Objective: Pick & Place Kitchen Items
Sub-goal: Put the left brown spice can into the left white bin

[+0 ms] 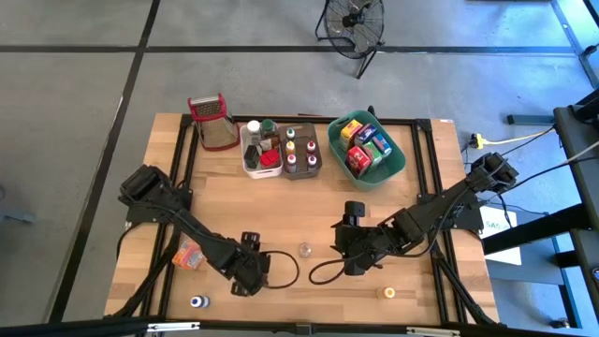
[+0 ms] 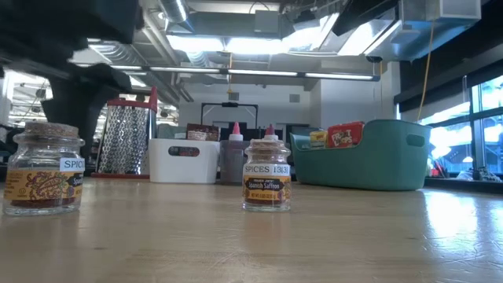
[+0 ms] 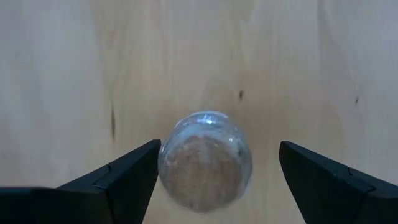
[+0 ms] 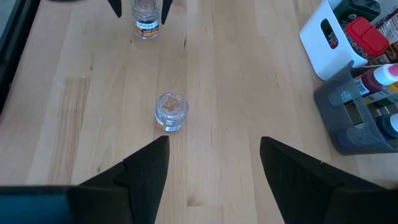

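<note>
Clear cork-topped jar (image 3: 205, 158) sits between the spread left gripper (image 3: 214, 180) fingers, untouched; bare table (image 3: 62, 74) all around. Right gripper (image 4: 214, 168) spread, empty.

1. My left arm reaches in from the counter's left edge, forearm low and angled toward the front middle.
2. My left pincer (image 1: 251, 277) points straight down, fingers (image 3: 118, 183) spread wide.
3. My right arm stretches from the right edge toward the middle.
4. My right pincer (image 1: 348, 255) hangs with fingers (image 4: 146, 168) apart, gripping nothing.

Cork-topped spice jars (image 2: 266, 176) upright — boxes (image 1: 366, 148) in teal bin
</note>
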